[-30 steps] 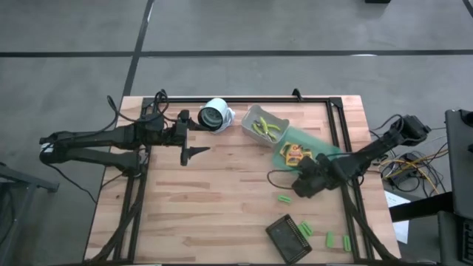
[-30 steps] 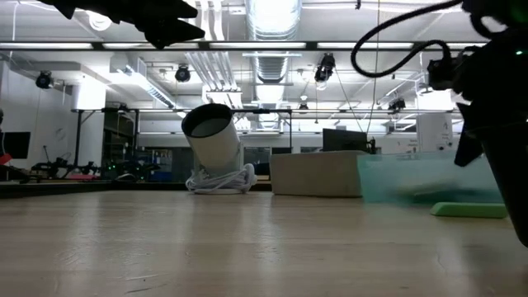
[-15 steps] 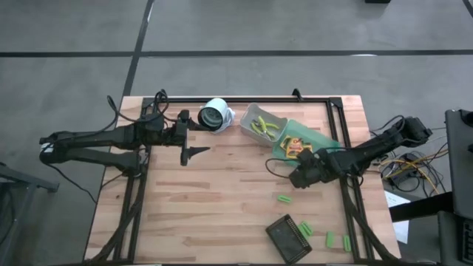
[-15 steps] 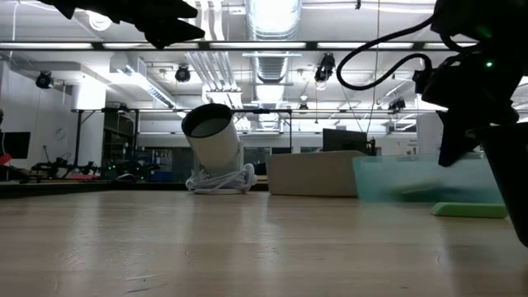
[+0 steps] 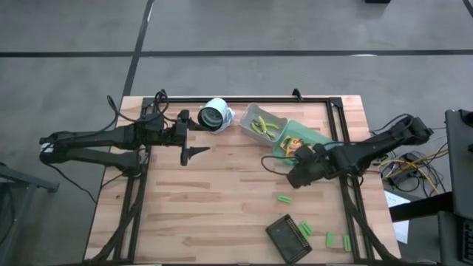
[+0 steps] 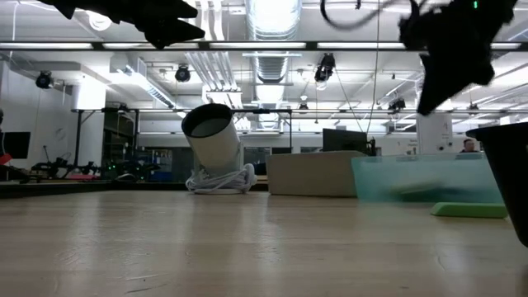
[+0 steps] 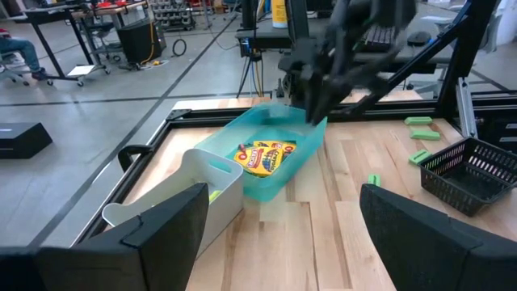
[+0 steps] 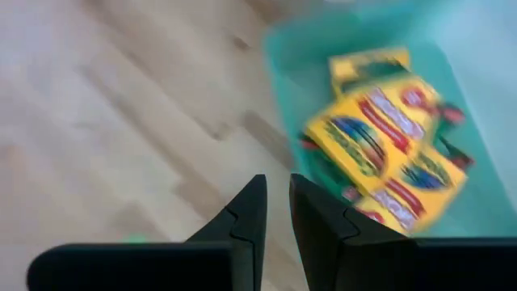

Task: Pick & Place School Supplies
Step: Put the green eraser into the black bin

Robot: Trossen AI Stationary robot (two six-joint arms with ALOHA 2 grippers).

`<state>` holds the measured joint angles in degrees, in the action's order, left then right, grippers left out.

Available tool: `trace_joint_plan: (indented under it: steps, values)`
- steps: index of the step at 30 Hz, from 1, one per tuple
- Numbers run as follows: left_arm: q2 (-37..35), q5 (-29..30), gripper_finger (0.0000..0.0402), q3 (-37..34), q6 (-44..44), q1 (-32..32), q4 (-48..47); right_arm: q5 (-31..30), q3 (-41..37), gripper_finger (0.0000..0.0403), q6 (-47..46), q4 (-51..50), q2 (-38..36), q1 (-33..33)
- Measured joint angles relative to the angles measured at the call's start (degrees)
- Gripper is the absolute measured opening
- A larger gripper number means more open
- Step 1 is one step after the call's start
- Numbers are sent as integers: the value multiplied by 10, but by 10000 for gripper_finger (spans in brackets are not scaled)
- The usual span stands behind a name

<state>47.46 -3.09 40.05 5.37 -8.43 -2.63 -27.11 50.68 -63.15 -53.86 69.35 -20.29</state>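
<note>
Several yellow packs (image 5: 295,150) lie flat in the translucent green bin (image 5: 313,138), also seen in the right wrist view (image 8: 380,149) and the left wrist view (image 7: 265,155). Yellow-handled tools (image 5: 263,128) lie in the grey bin (image 5: 253,117). Green blocks (image 5: 284,198) (image 5: 304,227) (image 5: 330,239) lie on the wood. My right gripper (image 5: 298,174) (image 8: 277,212) hovers above the table at the green bin's near-left corner, shut, with nothing seen between its fingers. My left gripper (image 5: 194,151) (image 7: 283,242) waits open over the table's left half.
A dark mesh tray (image 5: 287,235) sits at the table's near edge, right of centre. A white cylindrical device (image 5: 215,115) with its coiled cable stands at the far edge beside the grey bin. Bare wood lies between the two arms.
My right gripper has risen from close over the table, climbing well clear of it, and has shifted a little toward the far edge and the green bin. The green bin and packs have shifted a little toward the far edge; the blocks have stayed where they were.
</note>
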Motion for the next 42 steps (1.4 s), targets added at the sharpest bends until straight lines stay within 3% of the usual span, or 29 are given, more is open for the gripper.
trace_joint_plan:
  steps: [8, 14, 24, 32, 36, 42]
  values:
    - [0, 0, 328, 0, 0, 0, 0, 2, 109, 54, 79, 8, 0, -49]
    - [0, 0, 328, 0, 0, 0, 0, 1, 133, 60, 93, 31, 1, -103]
    - [0, 0, 328, 0, 0, 0, 0, -29, 20, 169, 3, 180, 1, -169]
    - [0, 0, 328, 0, 0, 0, 0, -31, -76, 284, 64, 280, 1, -176]
    - [0, 0, 328, 0, 0, 0, 0, -31, -114, 291, 68, 315, 1, -176]
    - [0, 0, 328, 0, 0, 0, 0, -26, -164, 266, 58, 383, 1, -178]
